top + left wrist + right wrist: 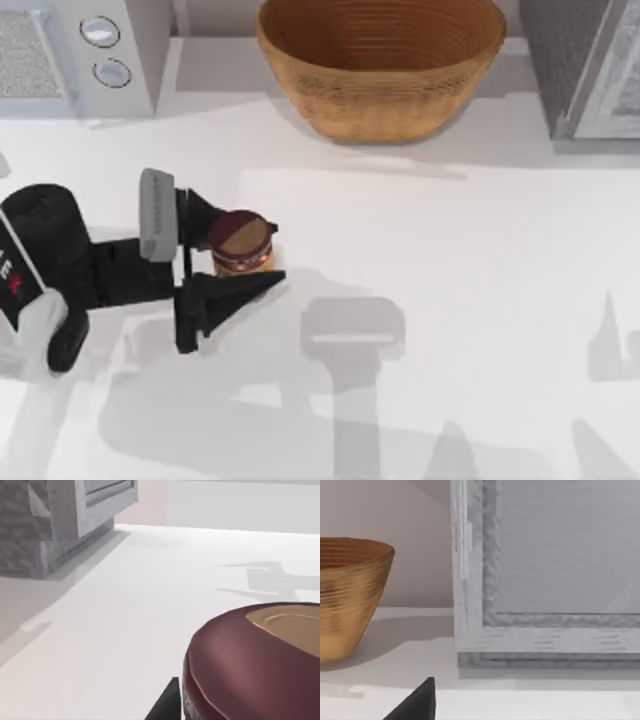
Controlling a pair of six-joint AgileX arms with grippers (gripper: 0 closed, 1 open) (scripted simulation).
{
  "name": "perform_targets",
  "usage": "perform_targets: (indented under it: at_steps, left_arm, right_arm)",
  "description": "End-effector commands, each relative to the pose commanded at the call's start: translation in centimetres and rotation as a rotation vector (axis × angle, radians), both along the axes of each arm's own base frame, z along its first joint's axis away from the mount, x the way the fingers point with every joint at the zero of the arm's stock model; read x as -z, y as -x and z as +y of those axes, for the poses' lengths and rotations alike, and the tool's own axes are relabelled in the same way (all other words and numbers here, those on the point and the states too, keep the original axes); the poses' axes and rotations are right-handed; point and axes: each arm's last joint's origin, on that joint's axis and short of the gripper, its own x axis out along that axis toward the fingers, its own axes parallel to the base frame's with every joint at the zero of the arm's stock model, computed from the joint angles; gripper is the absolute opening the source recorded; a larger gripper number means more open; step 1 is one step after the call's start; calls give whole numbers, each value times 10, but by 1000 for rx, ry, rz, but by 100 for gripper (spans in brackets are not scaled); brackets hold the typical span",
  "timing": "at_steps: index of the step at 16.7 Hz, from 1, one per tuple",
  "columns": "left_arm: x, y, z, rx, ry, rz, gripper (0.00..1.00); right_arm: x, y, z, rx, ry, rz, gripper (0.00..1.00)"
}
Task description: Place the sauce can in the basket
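Now the sauce can stands upright on the white table, between the two black fingers of the left gripper, which comes at it from the left side of the table. One finger lies on the side of the can toward the basket and the other on the opposite side; both are close against the can, so the gripper appears closed on it, with the can still resting on the table. In the left wrist view the can's maroon top is very near the camera, with a dark fingertip just beside it. The basket is at the far edge of the table, well apart from the can and to its right, and the table surface between them is bare. To the left of the basket stands a grey appliance with two round knobs, and to its right a grey box with a framed front. In the right wrist view the basket is beside this grey box, and one dark fingertip of the right gripper shows low in front; whether that gripper is open or closed I cannot tell.
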Motion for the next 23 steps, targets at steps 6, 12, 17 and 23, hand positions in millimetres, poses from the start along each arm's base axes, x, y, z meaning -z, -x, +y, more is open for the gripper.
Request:
perform_targets:
  at_steps: [6,12,17,23]
  left_arm:
    - [-46,61,38,26,8,-11,0]
    - [-49,69,46,27,8,-22,0]
    - [-51,41,36,-23,-1,-15,0]
    - [-79,-53,-7,-210,-13,-38,0]
  right_arm:
    - [0,0,0,0,0,0,100]
    - [0,0,0,0,0,0,100]
    - [0,0,0,0,0,0,100]
    - [0,0,0,0,0,0,100]
